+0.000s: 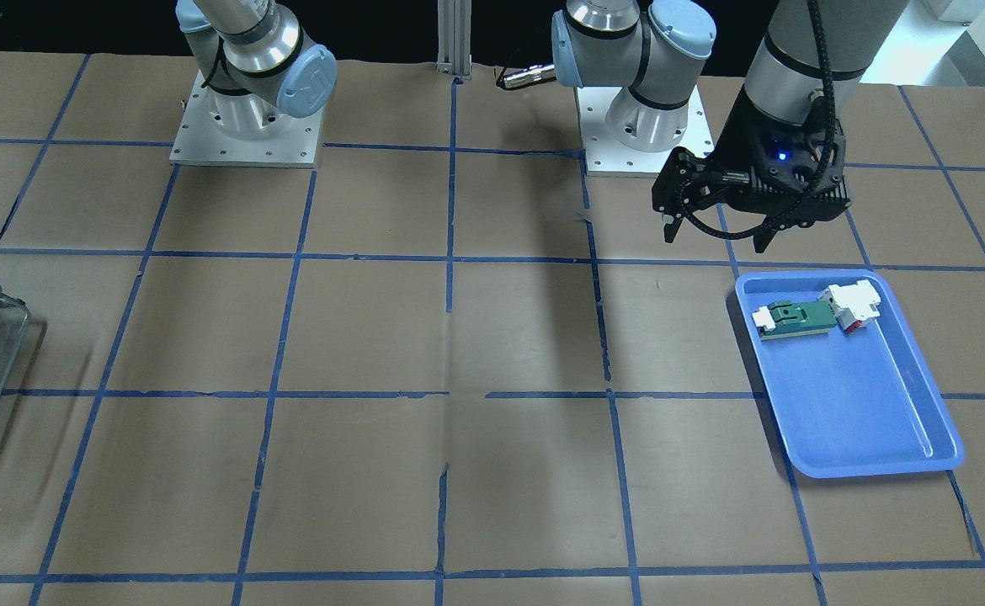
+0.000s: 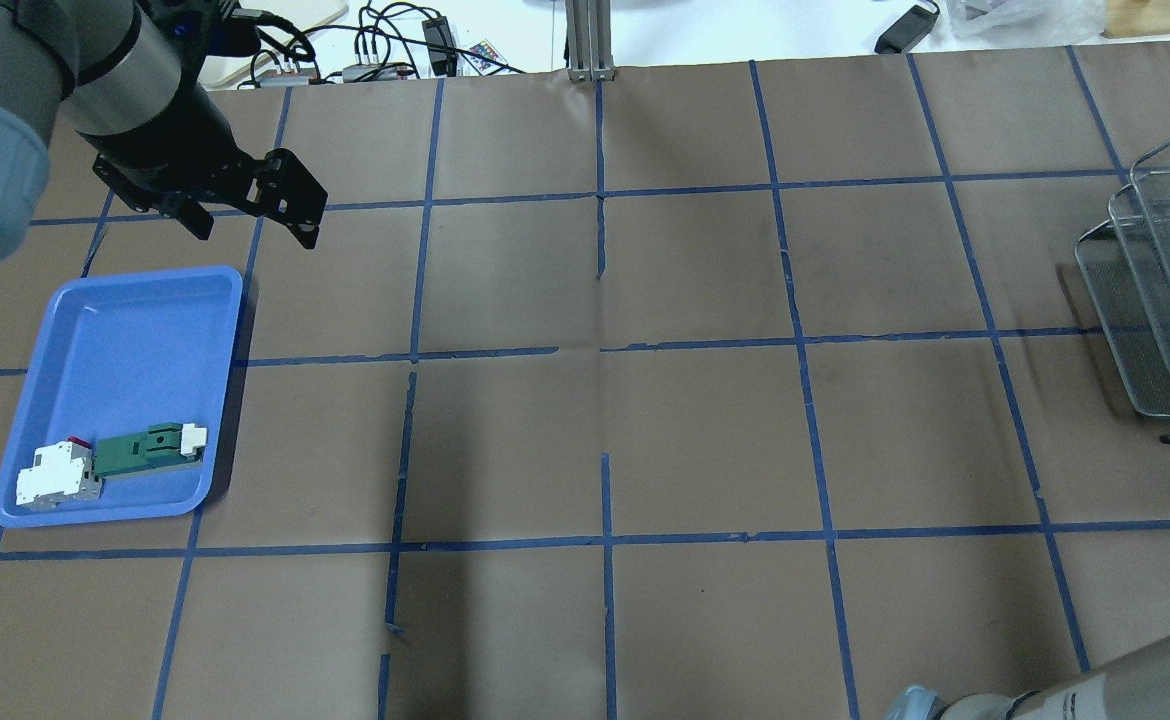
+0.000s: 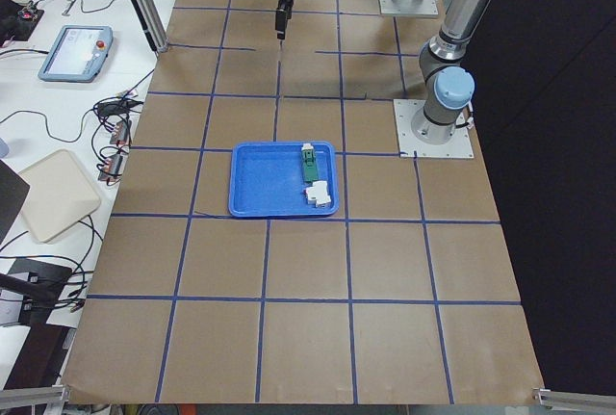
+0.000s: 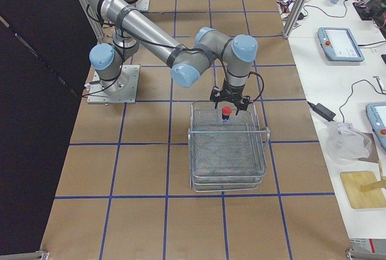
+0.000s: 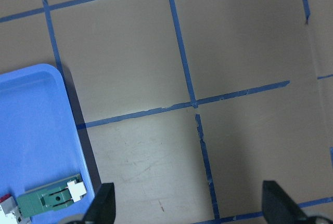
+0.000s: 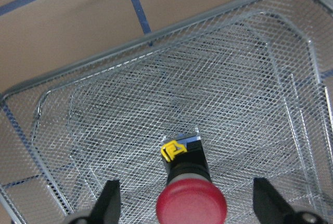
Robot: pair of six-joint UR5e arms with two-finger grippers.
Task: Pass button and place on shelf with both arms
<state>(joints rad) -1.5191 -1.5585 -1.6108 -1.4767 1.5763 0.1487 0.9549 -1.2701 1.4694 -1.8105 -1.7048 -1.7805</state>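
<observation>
Blue-taped brown table [image 1: 375, 337]: the right gripper [image 4: 228, 108] hangs over the shelf [image 4: 228, 151], jaws wide of the button [image 6: 191, 206]; the left gripper [image 1: 716, 241] gapes empty near the blue tray [image 1: 880, 438].

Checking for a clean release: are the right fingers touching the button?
Apart. The right wrist view shows the fingers spread wide, with bare shelf showing between each one and the button.

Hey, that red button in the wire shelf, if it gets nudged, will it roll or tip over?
Probably tippy: the button has a red cap wider than its black body. Its round shape could roll, though the shelf mesh likely checks that. It looks hard and rigid, so it shouldn't deform.
</observation>
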